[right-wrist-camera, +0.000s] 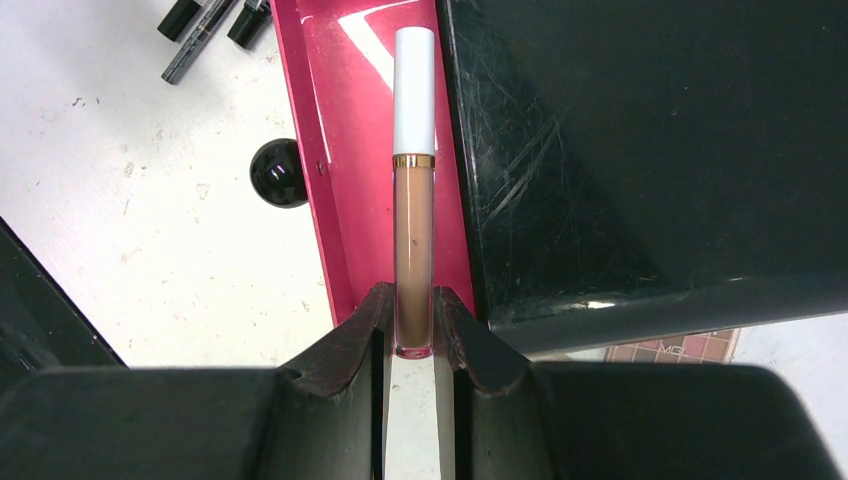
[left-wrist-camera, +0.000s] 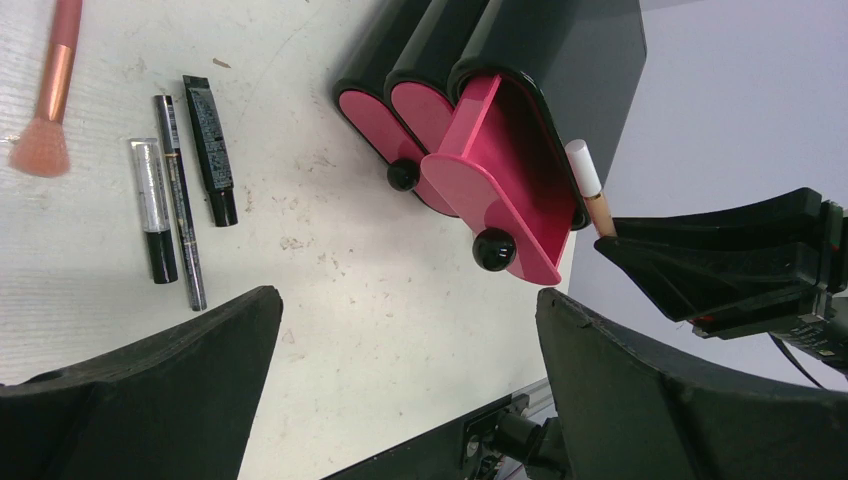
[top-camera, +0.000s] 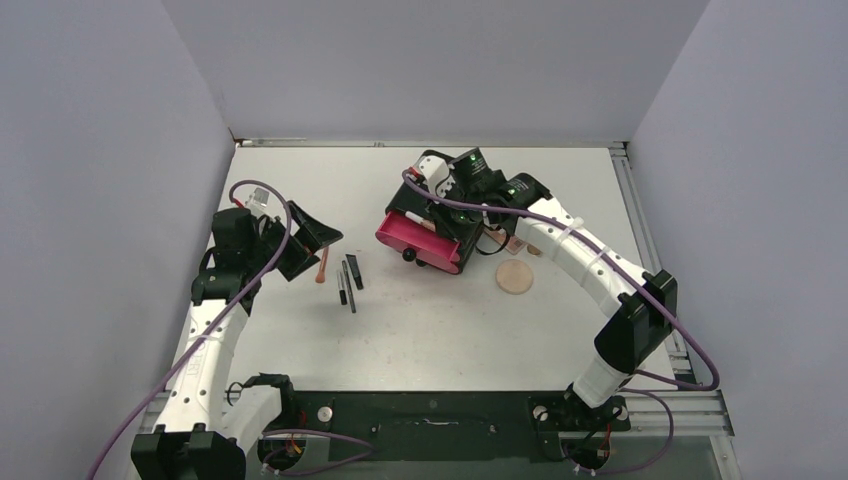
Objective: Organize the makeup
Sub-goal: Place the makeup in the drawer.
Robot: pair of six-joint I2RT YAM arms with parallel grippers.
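Observation:
My right gripper point(right-wrist-camera: 412, 318) is shut on a tan tube with a white cap point(right-wrist-camera: 413, 190) and holds it over the open pink drawer point(right-wrist-camera: 350, 150) of the black cabinet point(top-camera: 440, 215). The tube also shows in the left wrist view point(left-wrist-camera: 592, 195). My left gripper point(left-wrist-camera: 410, 330) is open and empty above the table, left of the cabinet. An orange-handled brush point(top-camera: 322, 265) and three dark pencils and tubes point(top-camera: 348, 280) lie on the table between the arms; they also show in the left wrist view point(left-wrist-camera: 185, 190). A round peach disc point(top-camera: 515, 276) lies right of the cabinet. The eyeshadow palette's edge point(right-wrist-camera: 690, 348) peeks from behind the cabinet.
The cabinet has two more pink drawers point(left-wrist-camera: 400, 110), shut, with black knobs point(left-wrist-camera: 403, 175). The open drawer's knob point(left-wrist-camera: 494, 248) points toward the table's front. Grey walls enclose the table on three sides.

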